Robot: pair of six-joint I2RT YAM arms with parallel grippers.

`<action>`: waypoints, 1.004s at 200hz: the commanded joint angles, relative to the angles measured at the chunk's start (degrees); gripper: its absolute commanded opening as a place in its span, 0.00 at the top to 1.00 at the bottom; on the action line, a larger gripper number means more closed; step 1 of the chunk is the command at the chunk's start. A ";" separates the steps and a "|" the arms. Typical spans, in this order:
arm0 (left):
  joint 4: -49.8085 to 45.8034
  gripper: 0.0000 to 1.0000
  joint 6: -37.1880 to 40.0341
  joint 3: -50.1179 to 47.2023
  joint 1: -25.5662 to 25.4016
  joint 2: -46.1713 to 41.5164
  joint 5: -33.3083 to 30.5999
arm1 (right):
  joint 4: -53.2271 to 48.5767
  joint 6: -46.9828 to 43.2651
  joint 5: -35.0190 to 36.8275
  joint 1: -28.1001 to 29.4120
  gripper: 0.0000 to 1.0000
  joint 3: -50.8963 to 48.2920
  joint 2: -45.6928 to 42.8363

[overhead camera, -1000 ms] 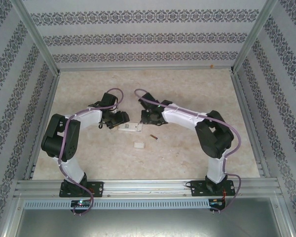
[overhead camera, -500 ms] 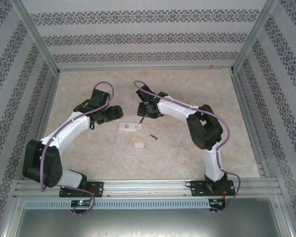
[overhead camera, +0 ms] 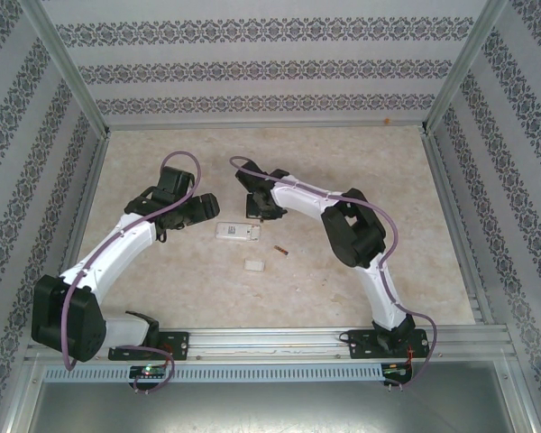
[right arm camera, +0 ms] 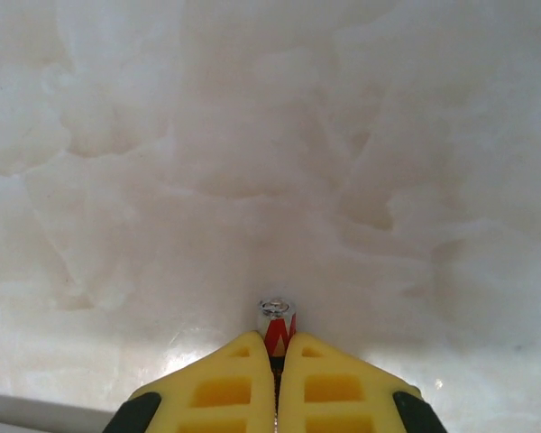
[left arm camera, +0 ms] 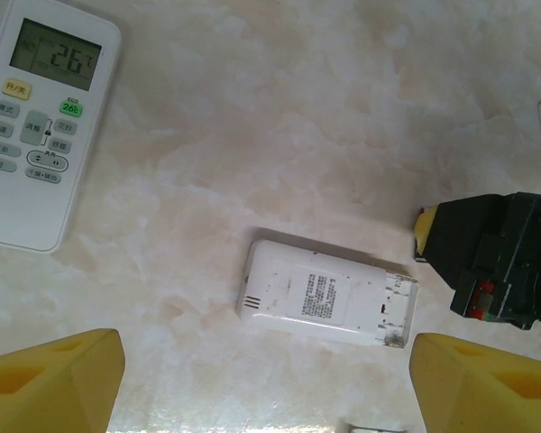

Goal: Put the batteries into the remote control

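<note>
Battery (right arm camera: 276, 317) number 1 is pinched between the right fingers (right arm camera: 225, 388), which are together on it, so that just its silver cap and a red band poke out past the tips. A 2nd battery (overhead camera: 280, 251) lies loose on the table (overhead camera: 361, 180) at about 4 o'clock from the remote control (left arm camera: 329, 293). What looks like the battery cover (overhead camera: 254, 265) lies at about 5 o'clock from it.

The remote control lies back-up. Its compartment (left arm camera: 392, 311) at the 3 o'clock end in the left wrist view looks uncovered. Whether a cell already sits inside is too small to tell. The left fingers (left arm camera: 54, 379) stand wide apart above the table with nothing between them, and the remote control lies just beyond them. A 2nd remote, an air-conditioner remote (left arm camera: 45, 117) with its display lit, lies face-up at 10 o'clock and is not part of this step.

The step in hand appears to be carrying the held battery to the compartment. To do it well:
- Bring the left fingers down onto the label end of the remote control first, so it cannot skid on the smooth table.
- Turn the battery to lie along the slot.
- Check polarity before lowering, as the markings cannot be read here.
- Seat 1 end against its contact at a tilt, then press the other end flat.
- Let go only once the battery is resting in the slot, because so little of it is gripped that it could pivot.
</note>
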 commanded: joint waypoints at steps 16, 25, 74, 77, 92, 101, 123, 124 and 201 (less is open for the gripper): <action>-0.78 0.15 1.17 0.01 0.03 -0.18 0.00 | 9.41 -16.99 -2.90 -4.05 1.00 -4.31 -8.73; -0.64 0.15 1.30 -0.10 0.05 -0.61 -0.03 | 10.68 -22.84 -4.55 -5.06 1.00 -5.24 -10.93; -0.20 0.14 1.71 -0.41 0.12 -2.91 -0.05 | 11.40 -49.90 -19.72 -7.44 1.00 -10.93 -22.03; -0.14 0.14 1.73 -0.31 0.09 -3.06 -0.05 | 11.42 -51.13 -20.37 -7.55 1.00 -11.36 -22.51; -0.11 0.14 2.01 -0.28 0.22 -3.72 0.02 | 11.41 -57.02 -23.71 -8.04 1.00 -13.30 -24.87; -0.05 0.14 2.14 -0.24 0.21 -4.19 0.01 | 11.36 -60.28 -25.40 -8.22 1.00 -14.48 -26.15; -0.48 0.13 2.58 -0.40 0.30 -5.17 -0.30 | 11.16 -66.91 -28.05 -8.38 1.00 -16.58 -29.10; -0.44 0.13 2.63 -0.43 0.32 -5.20 -0.33 | 11.15 -67.22 -28.14 -8.37 1.00 -16.69 -29.22; 0.96 0.13 2.34 -1.56 0.44 -6.53 0.78 | 10.36 -81.31 -30.17 -8.28 1.00 -21.70 -36.12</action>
